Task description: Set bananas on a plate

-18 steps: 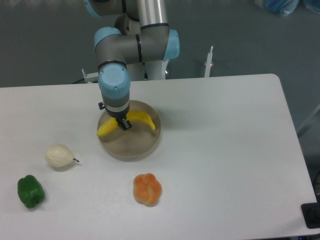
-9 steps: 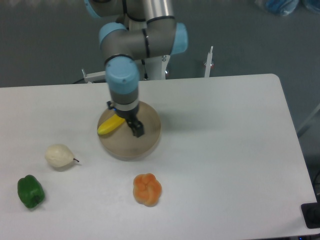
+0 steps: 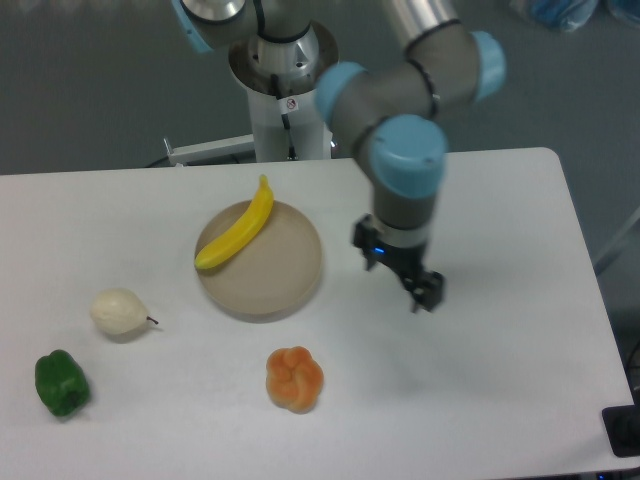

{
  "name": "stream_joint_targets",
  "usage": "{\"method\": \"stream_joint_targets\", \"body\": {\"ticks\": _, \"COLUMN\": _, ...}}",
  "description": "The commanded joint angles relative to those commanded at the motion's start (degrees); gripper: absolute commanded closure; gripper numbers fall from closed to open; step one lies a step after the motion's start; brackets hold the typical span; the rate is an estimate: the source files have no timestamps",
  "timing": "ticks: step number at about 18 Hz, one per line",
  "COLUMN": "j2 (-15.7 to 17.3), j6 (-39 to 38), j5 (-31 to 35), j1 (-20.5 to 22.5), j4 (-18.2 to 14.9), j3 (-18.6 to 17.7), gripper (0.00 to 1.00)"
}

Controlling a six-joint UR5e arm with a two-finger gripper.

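The yellow banana [image 3: 238,227] lies across the left part of the round beige-grey plate [image 3: 275,275], its upper tip sticking out past the plate's far rim. My gripper [image 3: 403,279] hangs over the bare table to the right of the plate, well apart from the banana. Its fingers [image 3: 428,292] hold nothing and stand apart.
An orange lobed fruit [image 3: 295,379] sits in front of the plate. A pale pear [image 3: 118,312] lies to the plate's left, and a green pepper [image 3: 61,383] sits at the front left. The arm's base [image 3: 282,95] stands behind the table's far edge.
My gripper has let go of the banana and swung away to the right of the plate. The banana now lies on the plate on its own.
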Motion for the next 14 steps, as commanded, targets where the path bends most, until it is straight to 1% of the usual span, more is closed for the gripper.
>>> {"method": "stream_joint_targets", "body": {"ticks": 1, "j2": -1.41, "j6": 1.58, "j5": -0.09, "j1": 1.14, "j4": 0.00, "j3": 1.41, "gripper": 0.00}}
{"method": "stream_joint_targets", "body": {"ticks": 3, "j2": -3.96, "j6": 4.66, "j5": 0.09, "j1": 1.68, "j4": -0.09, "j3": 3.96, "gripper": 0.00}}
{"method": "stream_joint_targets", "body": {"ticks": 5, "j2": -5.28, "j6": 5.90, "j5": 0.09, "j1": 3.26, "j4": 0.35, "j3": 4.84, "gripper": 0.00}}
{"method": "stream_joint_targets", "body": {"ticks": 8, "j2": -7.48, "j6": 7.40, "j5": 0.09, "j1": 3.62, "j4": 0.53, "j3": 6.77, "gripper": 0.00}}
{"method": "stream_joint_targets", "body": {"ticks": 14, "j2": -7.92, "j6": 7.48, "j5": 0.09, "j1": 3.62, "j4": 0.53, "j3": 7.13, "gripper": 0.00}}
